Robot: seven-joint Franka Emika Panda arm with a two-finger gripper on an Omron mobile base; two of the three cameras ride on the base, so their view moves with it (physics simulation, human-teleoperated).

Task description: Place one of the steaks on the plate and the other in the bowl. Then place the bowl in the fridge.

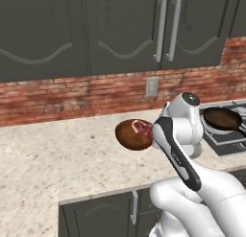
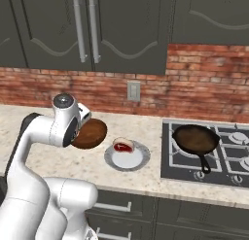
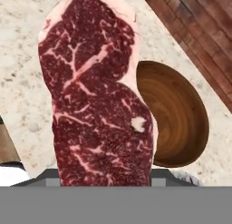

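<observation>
My gripper (image 3: 104,175) is shut on one steak (image 3: 97,96), a red marbled slab with a pale fat rim that stands up between the fingers. Just behind it on the counter is the reddish-brown bowl (image 3: 179,114). From the left base view, the steak (image 1: 143,127) hangs over the bowl (image 1: 129,135) at its right side, with my forearm hiding the hand. The other steak (image 2: 123,146) lies on the pale plate (image 2: 138,161), to the right of the bowl (image 2: 92,133). The fridge is out of view.
A black frying pan (image 2: 196,138) sits on the stove (image 2: 233,154) to the right of the plate. Behind the speckled counter (image 1: 57,159) runs a brick wall with an outlet (image 2: 133,91), under dark cabinets. The counter's front edge is close below the arm.
</observation>
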